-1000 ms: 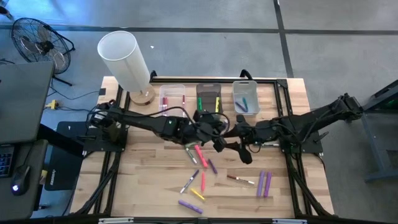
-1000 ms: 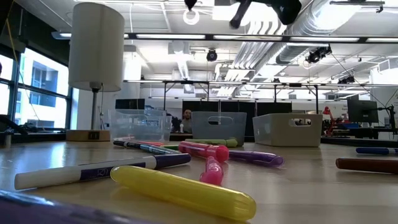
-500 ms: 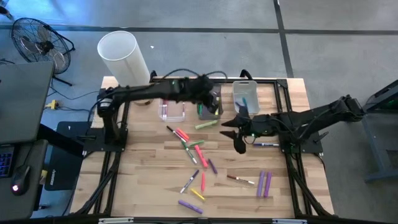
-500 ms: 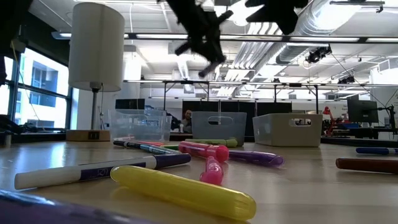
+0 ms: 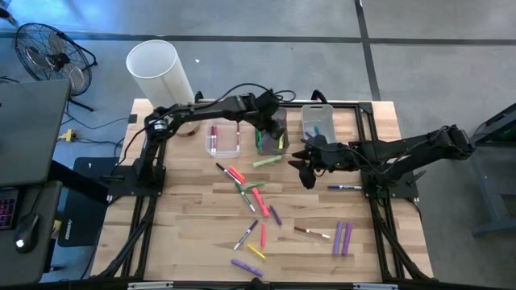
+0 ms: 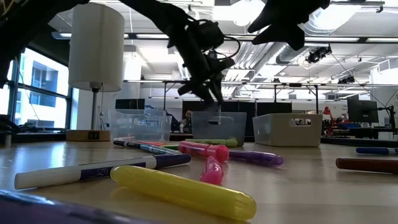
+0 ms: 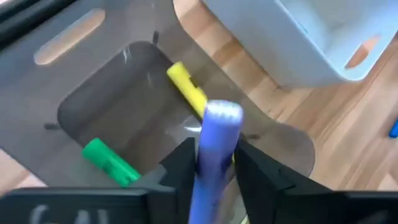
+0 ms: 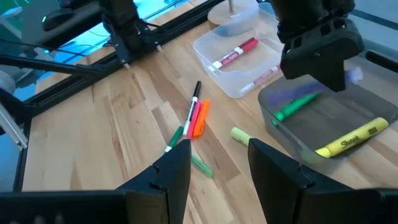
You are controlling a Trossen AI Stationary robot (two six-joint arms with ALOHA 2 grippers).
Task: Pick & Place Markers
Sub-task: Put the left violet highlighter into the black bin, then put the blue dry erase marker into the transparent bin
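Note:
My left gripper point(image 5: 271, 131) hangs over the smoky middle bin point(image 5: 274, 119), shut on a purple marker point(image 7: 214, 134). A yellow marker point(image 7: 186, 93) and a green marker point(image 7: 109, 162) lie in that bin. In the low view my left gripper point(image 6: 208, 93) stands just above the bin's rim point(image 6: 219, 115). My right gripper point(image 5: 305, 167) is open and holds nothing, above the table near the right bin point(image 5: 318, 125). Several markers point(image 5: 254, 197) lie scattered on the table's middle. Two purple markers point(image 5: 343, 238) lie toward the right. My left gripper pinches the purple marker by its barrel point(image 7: 208, 165) between the two fingers point(image 7: 180, 168). It comes from above, pointing down into the bin. The marker runs along the fingers, and its rounded end point(image 7: 222, 117) sticks out past their tips, lifted clear.
The clear left bin point(image 5: 224, 138) holds pink and red markers, and the right bin holds a blue and a green one. A lamp with a white shade point(image 5: 161, 76) stands at the far left corner. A dark-tipped marker point(image 5: 345, 187) lies under my right arm. Black frame rails run along both sides.
My left gripper has gone from high above the heap of markers at the table's middle toward the far edge, carrying the purple marker, then down over the middle bin. My right gripper has drifted toward the far edge and stayed open.

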